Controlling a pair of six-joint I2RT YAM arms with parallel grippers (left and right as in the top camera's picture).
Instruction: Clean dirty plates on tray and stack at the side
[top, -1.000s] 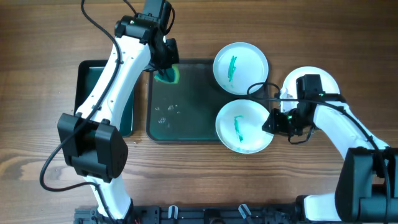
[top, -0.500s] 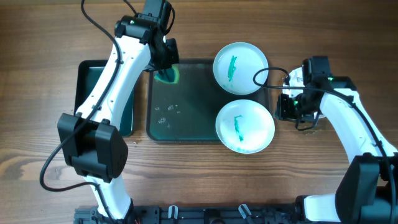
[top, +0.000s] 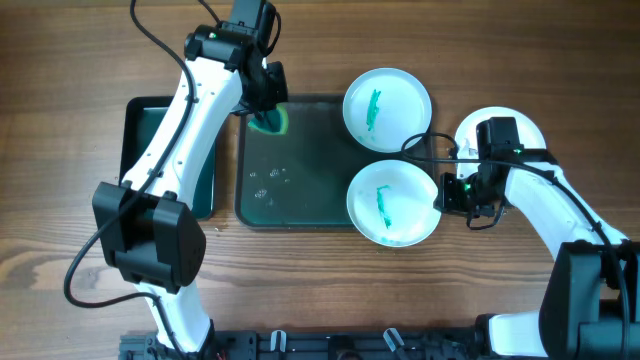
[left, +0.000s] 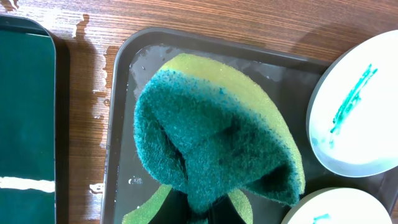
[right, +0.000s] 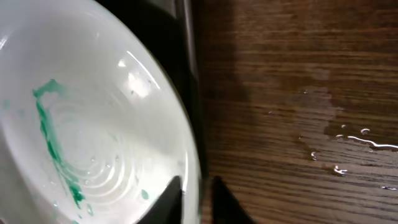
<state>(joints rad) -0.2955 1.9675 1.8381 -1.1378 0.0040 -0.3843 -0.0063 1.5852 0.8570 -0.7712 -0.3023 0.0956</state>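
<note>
We log the left gripper (left: 200, 210) clenched on a folded sponge (left: 211, 137), coarse teal scouring fibre over yellow-green foam, at the far left corner of the wet, glossy, grey-rimmed tray (top: 300, 190). Two glossy round plates (top: 393, 203) sit at the tray's right end, teal-smeared. The nearer one is faintly ringed. The right gripper (right: 196, 194) has its jaws parted astride that plate's rim.

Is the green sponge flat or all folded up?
Folded. In the left wrist view the sponge curls over itself above the tray, dark green scrubby face bunched inside, yellow layer arching outside.
</note>
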